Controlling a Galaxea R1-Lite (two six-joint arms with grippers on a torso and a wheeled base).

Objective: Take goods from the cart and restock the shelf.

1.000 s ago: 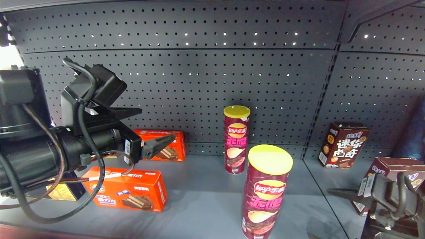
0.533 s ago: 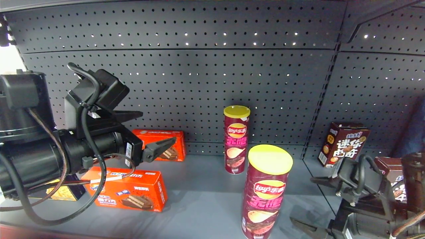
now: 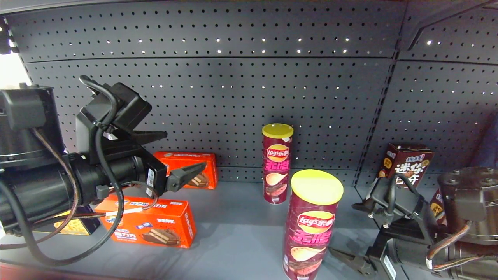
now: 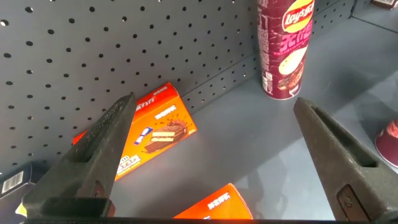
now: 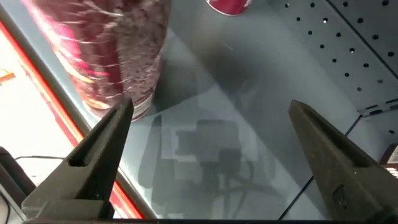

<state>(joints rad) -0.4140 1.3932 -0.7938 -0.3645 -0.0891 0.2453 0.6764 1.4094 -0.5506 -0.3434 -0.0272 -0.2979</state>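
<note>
Two maroon chip cans with yellow lids stand upright on the grey shelf (image 3: 237,229): one near the front edge (image 3: 312,227), one by the back panel (image 3: 276,163). My right gripper (image 3: 342,229) is open just right of the front can, nothing between its fingers. In the right wrist view that can (image 5: 118,50) stands beyond one fingertip of the gripper (image 5: 210,107). My left gripper (image 3: 186,149) hangs open and empty above the orange boxes (image 3: 155,221). The left wrist view has the gripper (image 4: 214,102) over an orange box (image 4: 155,127), the back can (image 4: 285,50) beyond.
A second orange box (image 3: 202,171) lies against the perforated back panel (image 3: 233,97). Brown snack boxes (image 3: 404,163) stand in the bay to the right, past an upright divider. A yellow box (image 3: 72,225) sits at far left. The shelf's front lip is red (image 5: 56,118).
My right arm has come leftward, bringing its open gripper close to the front can. The left arm has barely shifted. The goods have not moved.
</note>
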